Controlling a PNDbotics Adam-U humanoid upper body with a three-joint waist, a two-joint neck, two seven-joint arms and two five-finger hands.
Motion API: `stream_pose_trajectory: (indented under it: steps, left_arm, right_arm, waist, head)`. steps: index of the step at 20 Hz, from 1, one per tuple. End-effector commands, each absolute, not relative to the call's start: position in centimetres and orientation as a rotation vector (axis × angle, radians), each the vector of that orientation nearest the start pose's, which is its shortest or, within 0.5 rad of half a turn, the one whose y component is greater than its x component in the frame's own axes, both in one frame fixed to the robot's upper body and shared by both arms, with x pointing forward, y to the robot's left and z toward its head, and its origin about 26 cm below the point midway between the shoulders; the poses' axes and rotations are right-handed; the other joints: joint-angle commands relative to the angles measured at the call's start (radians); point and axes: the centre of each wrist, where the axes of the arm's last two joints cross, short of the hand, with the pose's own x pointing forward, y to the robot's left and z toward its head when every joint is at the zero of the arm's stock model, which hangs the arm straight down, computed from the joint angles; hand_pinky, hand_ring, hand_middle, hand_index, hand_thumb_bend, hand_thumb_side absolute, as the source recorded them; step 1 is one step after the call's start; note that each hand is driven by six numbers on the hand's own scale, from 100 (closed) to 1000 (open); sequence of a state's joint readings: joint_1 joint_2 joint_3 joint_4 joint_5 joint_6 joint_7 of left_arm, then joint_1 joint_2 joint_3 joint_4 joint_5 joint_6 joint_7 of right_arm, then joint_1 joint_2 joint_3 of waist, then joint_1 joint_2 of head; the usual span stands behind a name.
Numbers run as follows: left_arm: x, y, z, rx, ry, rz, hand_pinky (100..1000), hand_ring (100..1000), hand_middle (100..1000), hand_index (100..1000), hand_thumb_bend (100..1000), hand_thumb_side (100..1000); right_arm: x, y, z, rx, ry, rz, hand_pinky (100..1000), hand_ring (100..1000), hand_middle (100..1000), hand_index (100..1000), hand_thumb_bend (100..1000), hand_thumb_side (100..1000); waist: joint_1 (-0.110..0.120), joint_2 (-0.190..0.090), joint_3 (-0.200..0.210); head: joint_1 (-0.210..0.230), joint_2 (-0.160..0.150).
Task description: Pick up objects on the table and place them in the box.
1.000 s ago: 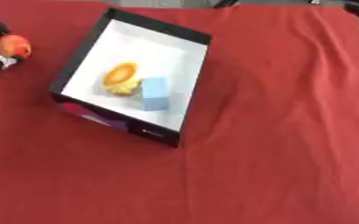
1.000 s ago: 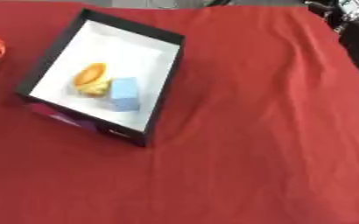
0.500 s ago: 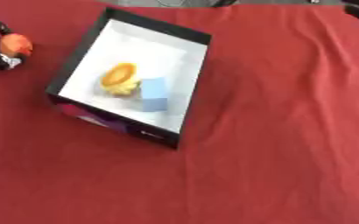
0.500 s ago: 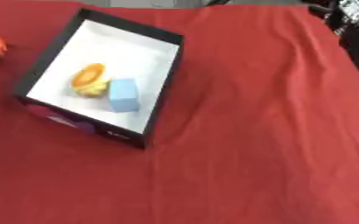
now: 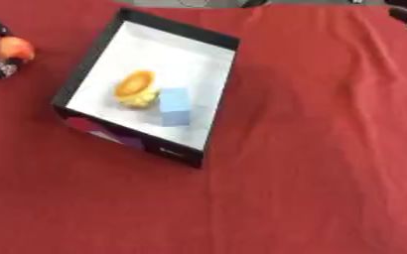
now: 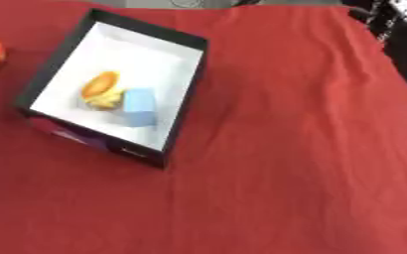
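Black box (image 6: 186, 94) on red cloth (image 6: 285, 163), orange-yellow object (image 6: 100, 90) touching blue block (image 6: 138, 107) inside

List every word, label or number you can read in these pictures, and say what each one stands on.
None can be read.
Box: its near outer wall carries a purple patch and a small pale mark, too blurred to read.
Nothing legible shows on the blue block, the yellow-orange object or the red cloth.
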State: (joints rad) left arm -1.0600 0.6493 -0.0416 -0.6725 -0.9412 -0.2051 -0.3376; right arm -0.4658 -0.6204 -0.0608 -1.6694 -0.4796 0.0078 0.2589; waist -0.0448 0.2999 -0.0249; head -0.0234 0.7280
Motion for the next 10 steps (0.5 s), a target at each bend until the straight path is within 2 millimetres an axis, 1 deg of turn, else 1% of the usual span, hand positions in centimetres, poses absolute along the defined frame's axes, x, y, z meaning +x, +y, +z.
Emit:
stream_pose_trajectory:
  steps: [1,2,3,5,7,10]
  left_arm:
    - [47.6,38.8,27.7,1.143,-1.32,-1.277,762,716,661,658,100,100]
    - [47.6,38.4,28.3,1.15,-1.355,-1.278,762,712,658,653,100,142]
    - [47.5,38.0,29.0,1.157,-1.387,-1.279,762,712,658,653,100,100]
    - [47.1,36.8,30.7,1.175,-1.465,-1.302,759,708,656,648,100,100]
    - [46.4,34.9,32.9,1.185,-1.56,-1.352,759,707,656,648,100,100]
    - [45.0,31.2,36.2,1.169,-1.737,-1.412,760,702,655,648,100,100]
  right_arm:
    - [35.1,-34.8,23.8,0.121,-2.091,0.512,1000,921,735,804,100,634]
    - [35.1,-34.8,23.8,0.122,-2.092,0.51,1000,921,735,804,100,638]
    - [35.1,-34.9,23.8,0.122,-2.092,0.509,1000,921,735,804,100,631]
    - [35.0,-34.9,23.9,0.122,-2.096,0.508,1000,921,735,804,100,624]
    - [35.0,-35.1,24.0,0.12,-2.099,0.503,1000,921,735,804,100,621]
    - [34.9,-35.3,24.1,0.116,-2.105,0.487,1000,921,735,803,100,606]
  waist:
    - [0.01,-0.031,0.003]
    - [0.01,-0.035,0.005]
    - [0.01,-0.037,0.006]
    - [0.009,-0.042,0.009]
    - [0.01,-0.047,0.011]
    - [0.01,-0.055,0.015]
  head:
    - [-0.007,0.011]
    - [-0.012,0.016]
    - [-0.016,0.02]
    - [-0.027,0.026]
    - [-0.03,0.03]
    - [-0.033,0.037]
